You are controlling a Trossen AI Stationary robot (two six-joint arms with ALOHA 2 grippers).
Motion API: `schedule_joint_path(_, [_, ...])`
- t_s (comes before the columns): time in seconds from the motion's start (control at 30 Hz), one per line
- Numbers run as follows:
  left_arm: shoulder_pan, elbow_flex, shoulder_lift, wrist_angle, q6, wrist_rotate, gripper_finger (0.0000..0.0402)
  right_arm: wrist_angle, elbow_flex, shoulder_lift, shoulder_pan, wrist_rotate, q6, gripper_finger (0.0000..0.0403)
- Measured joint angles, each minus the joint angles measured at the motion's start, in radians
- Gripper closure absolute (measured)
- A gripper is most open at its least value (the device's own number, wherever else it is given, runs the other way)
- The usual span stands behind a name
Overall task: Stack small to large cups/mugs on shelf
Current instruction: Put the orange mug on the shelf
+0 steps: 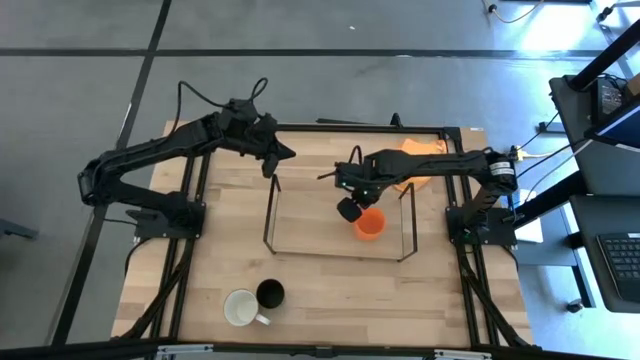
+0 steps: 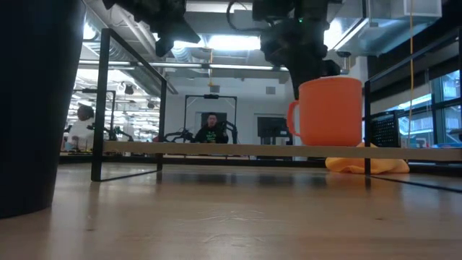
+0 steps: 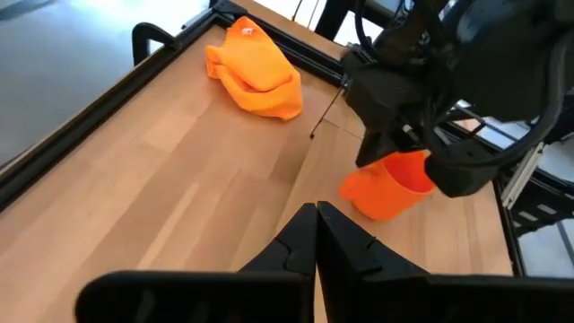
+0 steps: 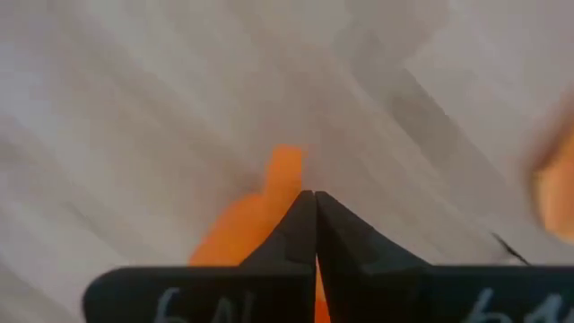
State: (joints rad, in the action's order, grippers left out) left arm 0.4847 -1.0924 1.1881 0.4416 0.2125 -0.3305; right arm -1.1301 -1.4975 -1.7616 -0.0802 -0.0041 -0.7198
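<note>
High view showed the left arm's claw point(image 1: 283, 153) hovering above the wooden tabletop point(image 1: 220, 250), just behind the left end of the low black wire shelf point(image 1: 272, 215); its fingers were pressed together and held nothing. Near the front edge of the tabletop, the white mug with a handle point(image 1: 240, 307) and the small black mug point(image 1: 270, 293) stood close beside each other, well apart from the shelf. Further right, the bright orange mug with a handle point(image 2: 328, 112) stood upright on the right part of the shelf, and the right arm's claw point(image 1: 349, 209) hung over its rim; the wrist view showed these fingers together, with no hold on the mug. Behind, the crumpled orange cloth point(image 1: 420, 160) lay near the far right corner.

I judge the main risk was here: the claw was very near the rim, so a sideways pull could catch the mug and tip it off the wooden board. The upright end frames of the shelf also stood in the way of a low approach. In the low view a person point(image 2: 211, 128) sat far in the room behind.
</note>
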Motion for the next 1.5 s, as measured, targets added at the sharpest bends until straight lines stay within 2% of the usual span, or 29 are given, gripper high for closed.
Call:
schedule_joint_path(0.27, [0.023,0.000,0.000,0.011,-0.014,0.001,0.0392,0.019,0.000,0.000,0.003,-0.153,0.029,0.0391])
schedule_joint_path(0.47, [0.053,0.000,0.000,0.033,-0.040,0.002,0.0398,0.019,0.000,0.000,0.037,-0.214,0.046,0.0390])
schedule_joint_path(0.67, [0.067,0.000,0.000,0.047,-0.041,0.002,0.0394,0.026,0.000,0.000,0.067,-0.226,0.045,0.0390])
schedule_joint_path(0.73, [0.067,0.000,0.000,0.047,-0.041,0.002,0.0390,0.045,0.000,0.000,0.071,-0.205,0.039,0.0390])
schedule_joint_path(0.97, [0.067,0.000,0.000,0.047,-0.060,0.000,0.0385,0.076,-0.030,0.022,0.078,0.005,-0.010,0.0385])
schedule_joint_path(1.13, [0.067,0.000,0.000,0.055,-0.067,0.000,0.0394,-0.062,-0.103,0.022,0.071,0.062,-0.077,0.0364])
schedule_joint_path(1.33, [0.067,0.000,0.000,0.086,-0.112,0.000,0.0399,-0.265,-0.157,0.024,0.100,0.082,-0.175,0.0327])
schedule_joint_path(1.5, [0.066,0.000,0.000,0.097,-0.143,0.000,0.0386,-0.287,-0.134,0.023,0.139,0.055,-0.218,0.0303])
